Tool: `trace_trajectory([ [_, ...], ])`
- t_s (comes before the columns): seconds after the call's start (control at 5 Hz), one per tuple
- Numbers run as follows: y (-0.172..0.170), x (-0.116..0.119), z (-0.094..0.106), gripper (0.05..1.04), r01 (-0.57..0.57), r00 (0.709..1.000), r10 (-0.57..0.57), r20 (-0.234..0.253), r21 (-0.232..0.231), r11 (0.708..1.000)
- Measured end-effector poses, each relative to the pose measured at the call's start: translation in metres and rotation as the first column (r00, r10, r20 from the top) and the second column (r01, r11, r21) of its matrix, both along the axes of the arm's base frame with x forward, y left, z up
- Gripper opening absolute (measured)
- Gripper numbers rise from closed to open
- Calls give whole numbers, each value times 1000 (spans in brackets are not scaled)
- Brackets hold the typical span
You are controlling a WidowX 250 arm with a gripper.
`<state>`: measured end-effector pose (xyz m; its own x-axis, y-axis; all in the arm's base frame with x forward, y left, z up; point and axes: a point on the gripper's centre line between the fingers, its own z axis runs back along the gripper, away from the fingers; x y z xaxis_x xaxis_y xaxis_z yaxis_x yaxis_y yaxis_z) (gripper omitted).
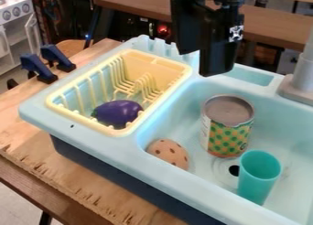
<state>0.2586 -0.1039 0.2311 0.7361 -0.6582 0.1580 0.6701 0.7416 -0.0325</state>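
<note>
Can [226, 136] is the thing nearest your pincer, standing upright in the basin of the light blue toy sink [153, 174], its grey flat end facing up. Your black gripper [207, 64] hangs down near the basin's far edge, higher in the camera view than the can and slightly to the left of it. So, from where you hang, the can lies below and toward the camera, a little to the view's right, and the two are apart. You have a single arm here, so no other arm is nearer. The can's long axis runs up and down, roughly in line with your downward-hanging gripper, and its round side faces outward all about. You cannot tell from this angle whether the pincer is released or clenched, and you see no object hanging from it. Mind the teal cup [256, 180] just beside the can on the camera's side, toward the view's right; the brown-spotted round piece [168, 153] lies to the can's left, by the basin's near wall.
</note>
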Motion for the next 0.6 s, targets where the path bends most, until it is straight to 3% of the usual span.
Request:
trace_trajectory([
  [0.2, 0, 1, -8, 1003, -5, 1000, 5, -23, 9, 1000],
  [0.4, 13, 18, -12, 1003, -91, 994, 90, 58, 15, 996],
  [0.6, 21, 33, -18, 1003, -149, 984, 141, 108, 64, 987],
])
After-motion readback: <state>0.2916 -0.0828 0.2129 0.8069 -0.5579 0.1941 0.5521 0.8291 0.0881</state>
